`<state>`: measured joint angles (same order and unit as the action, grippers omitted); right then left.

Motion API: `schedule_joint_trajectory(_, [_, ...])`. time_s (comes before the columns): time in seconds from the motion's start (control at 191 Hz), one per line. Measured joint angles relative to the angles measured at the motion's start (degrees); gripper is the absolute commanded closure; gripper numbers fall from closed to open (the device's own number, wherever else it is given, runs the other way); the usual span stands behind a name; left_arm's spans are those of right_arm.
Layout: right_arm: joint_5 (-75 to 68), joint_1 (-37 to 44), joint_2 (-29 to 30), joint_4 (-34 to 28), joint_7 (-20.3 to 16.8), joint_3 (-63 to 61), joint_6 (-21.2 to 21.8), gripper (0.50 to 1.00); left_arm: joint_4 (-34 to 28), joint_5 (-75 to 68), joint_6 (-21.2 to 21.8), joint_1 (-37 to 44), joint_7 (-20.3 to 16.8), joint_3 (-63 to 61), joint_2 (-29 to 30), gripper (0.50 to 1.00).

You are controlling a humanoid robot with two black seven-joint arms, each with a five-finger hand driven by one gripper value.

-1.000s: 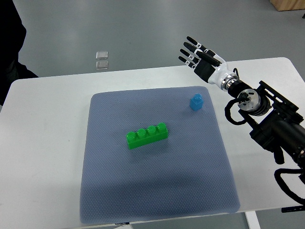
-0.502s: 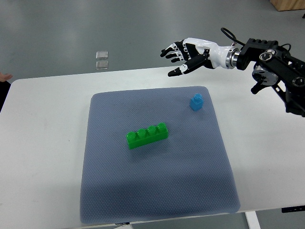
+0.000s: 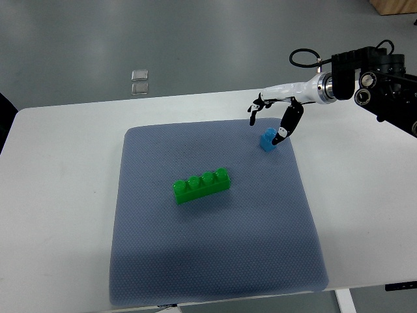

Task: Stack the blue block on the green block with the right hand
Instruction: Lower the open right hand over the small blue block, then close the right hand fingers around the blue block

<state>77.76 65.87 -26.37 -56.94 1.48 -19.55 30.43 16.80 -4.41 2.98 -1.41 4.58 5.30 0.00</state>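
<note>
Blue and small, the single-stud plastic block [image 3: 268, 139] sits near the far right corner of the grey dimpled fabric mat [image 3: 215, 261], which covers the middle of the smooth white table [image 3: 58, 215]. Well apart from it, mid-mat, lies the long glossy green plastic block with four round studs [image 3: 201, 186], slightly angled. The right hand [image 3: 277, 111], white with black fingers, reaches down over the blue block, fingers spread; the thumb tip [image 3: 279, 139] is still above the block, nothing gripped yet.
</note>
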Motion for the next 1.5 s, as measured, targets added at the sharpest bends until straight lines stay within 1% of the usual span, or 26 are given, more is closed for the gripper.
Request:
schedule_joint_trajectory(0.162, [1.19, -0.37, 1.26, 2.85, -1.26, 0.42, -3.47, 0.574, 0.01, -0.1, 0.0, -0.19, 0.13, -0.03, 0.0, 0.5])
schedule_joint_trajectory(0.455, [1.61, -1.01, 4.38, 6.65, -0.96, 4.48, -9.88, 0.579, 0.48, -0.27, -0.03, -0.45, 0.17, 0.2, 0.0, 0.5])
schedule_joint_trajectory(0.539, [1.63, -1.28, 5.41, 7.6, -0.88, 4.87, -10.72, 0.581, 0.51, -0.26, -0.06, -0.44, 0.18, 0.21, 0.0, 0.5])
schedule_joint_trajectory(0.68, [2.15, -2.01, 6.97, 8.96, -0.09, 5.8, -12.08, 0.589, 0.51, -0.12, -0.05, -0.44, 0.17, 0.18, 0.0, 0.5])
schedule_joint_trajectory(0.9, [2.54, -2.32, 9.03, 12.9, 2.03, 10.25, -15.88, 0.595, 0.59, -0.11, 0.0, -0.44, 0.17, 0.14, 0.0, 0.5])
schedule_joint_trajectory(0.968, [2.55, -2.32, 9.33, 14.07, 2.57, 11.32, -16.96, 0.609, 0.59, -0.11, 0.0, -0.44, 0.18, 0.14, 0.0, 0.5])
schedule_joint_trajectory(1.041, [2.54, -2.31, 9.56, 14.78, 3.16, 11.77, -17.51, 0.628, 0.59, -0.11, 0.0, -0.44, 0.17, 0.14, 0.0, 0.5])
schedule_joint_trajectory(1.094, [2.53, -2.31, 9.62, 14.94, 3.41, 11.87, -17.63, 0.628, 0.56, -0.1, 0.0, -0.44, 0.17, 0.14, 0.0, 0.5])
schedule_joint_trajectory(1.099, [2.53, -2.31, 9.62, 14.95, 3.43, 11.88, -17.63, 0.638, 0.56, -0.11, 0.0, -0.44, 0.18, 0.14, 0.0, 0.5])
schedule_joint_trajectory(1.183, [2.5, -2.31, 9.67, 15.04, 3.61, 12.03, -17.67, 0.668, 0.53, -0.1, 0.0, -0.44, 0.18, 0.13, 0.0, 0.5])
schedule_joint_trajectory(1.272, [2.49, -2.31, 9.67, 15.09, 3.84, 12.75, -17.72, 0.677, 0.54, -0.09, 0.0, -0.44, 0.18, 0.08, 0.0, 0.5])
schedule_joint_trajectory(1.471, [2.49, -2.35, 9.68, 15.38, 3.97, 13.45, -17.83, 0.679, 0.53, -0.08, -0.03, -0.44, 0.19, 0.06, 0.0, 0.5])
schedule_joint_trajectory(1.502, [2.49, -2.39, 9.68, 15.41, 3.98, 13.47, -17.83, 0.691, 0.52, -0.08, -0.04, -0.44, 0.19, 0.05, 0.0, 0.5])
